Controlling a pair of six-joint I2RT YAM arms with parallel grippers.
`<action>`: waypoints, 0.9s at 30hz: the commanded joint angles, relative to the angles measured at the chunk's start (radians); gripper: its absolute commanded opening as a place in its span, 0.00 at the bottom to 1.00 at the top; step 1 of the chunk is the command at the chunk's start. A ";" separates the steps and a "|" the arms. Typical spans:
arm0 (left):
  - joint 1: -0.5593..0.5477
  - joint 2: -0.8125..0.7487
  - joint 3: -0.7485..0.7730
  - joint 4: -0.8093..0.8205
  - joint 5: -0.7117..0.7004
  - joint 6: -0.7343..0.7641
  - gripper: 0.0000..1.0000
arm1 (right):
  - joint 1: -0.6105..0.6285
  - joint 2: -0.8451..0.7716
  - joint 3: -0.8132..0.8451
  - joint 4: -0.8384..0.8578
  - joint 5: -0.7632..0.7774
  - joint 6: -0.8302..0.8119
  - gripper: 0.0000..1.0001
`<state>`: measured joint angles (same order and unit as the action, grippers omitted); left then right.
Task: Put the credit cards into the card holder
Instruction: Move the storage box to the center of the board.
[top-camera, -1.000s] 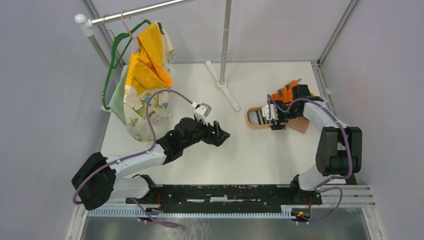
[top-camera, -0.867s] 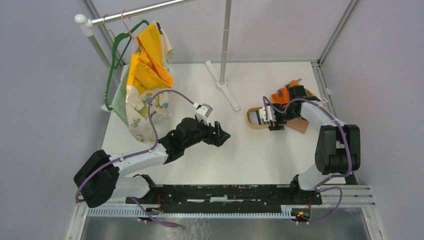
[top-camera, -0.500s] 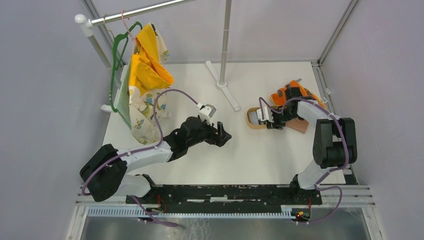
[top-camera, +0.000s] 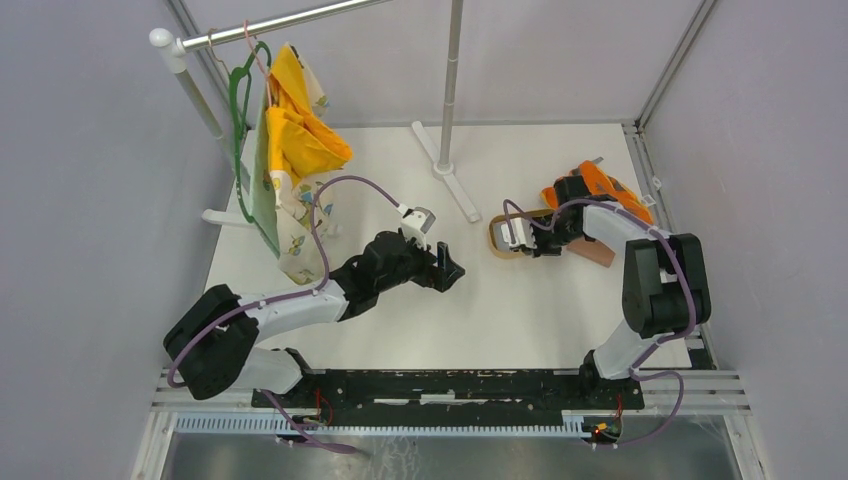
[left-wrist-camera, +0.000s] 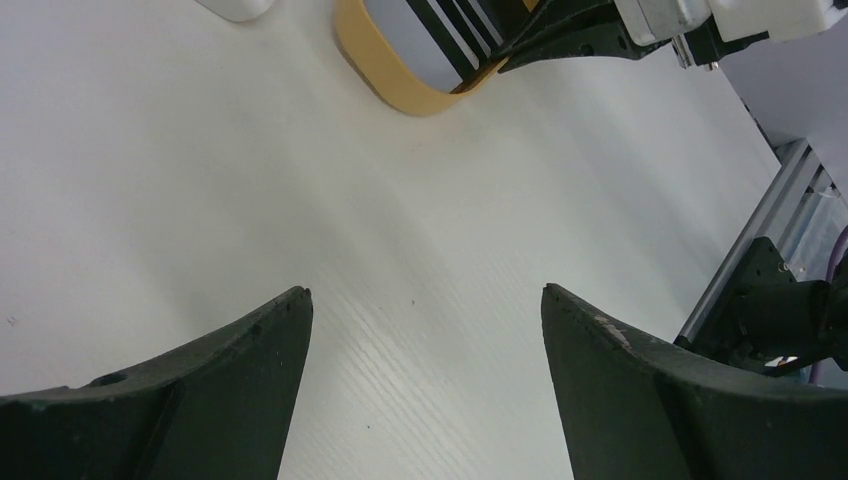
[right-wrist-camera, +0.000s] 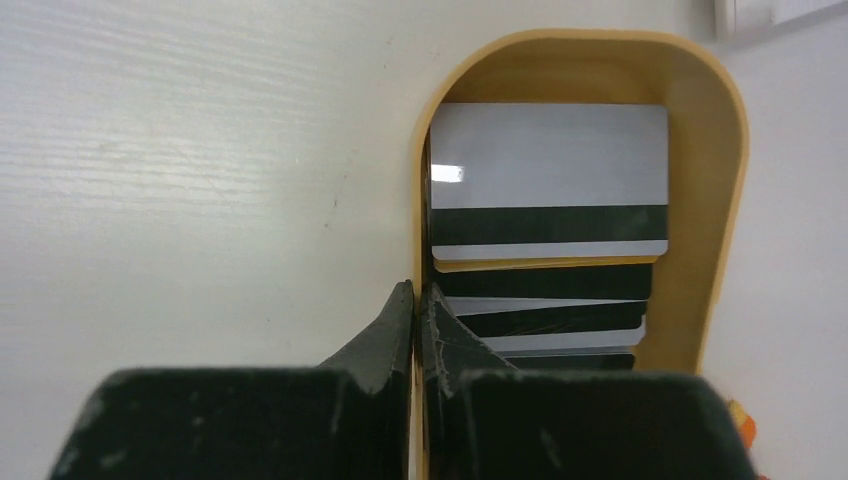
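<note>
While squeezing the right gripper (right-wrist-camera: 413, 295) shut at the wall of the tray (right-wrist-camera: 422, 170), just left of the stacked credit cards (right-wrist-camera: 548, 200), likely to drag the tray; holding the left gripper (left-wrist-camera: 424, 291) wide and empty mid-frame.

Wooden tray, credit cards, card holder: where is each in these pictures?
wooden tray (right-wrist-camera: 590, 42): right wrist view, far curved rim.
credit cards (right-wrist-camera: 550, 165): right wrist view, top card's pale face.
card holder (top-camera: 603, 254): top external view, exposed brown corner.
</note>
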<state>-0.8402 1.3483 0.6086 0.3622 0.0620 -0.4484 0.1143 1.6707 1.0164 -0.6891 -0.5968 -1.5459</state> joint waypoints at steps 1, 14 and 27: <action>-0.003 -0.019 0.036 0.040 -0.011 0.054 0.89 | 0.039 -0.043 -0.030 0.019 -0.026 -0.002 0.02; -0.004 -0.278 -0.049 -0.138 -0.224 0.039 0.86 | 0.382 -0.060 -0.042 0.202 -0.121 0.311 0.00; -0.002 -0.513 -0.125 -0.250 -0.340 -0.008 0.86 | 0.629 0.023 0.163 0.190 -0.031 0.555 0.54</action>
<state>-0.8211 0.8635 0.4854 0.0772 -0.3317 -0.4358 0.7433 1.7660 1.1133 -0.5095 -0.6346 -1.0664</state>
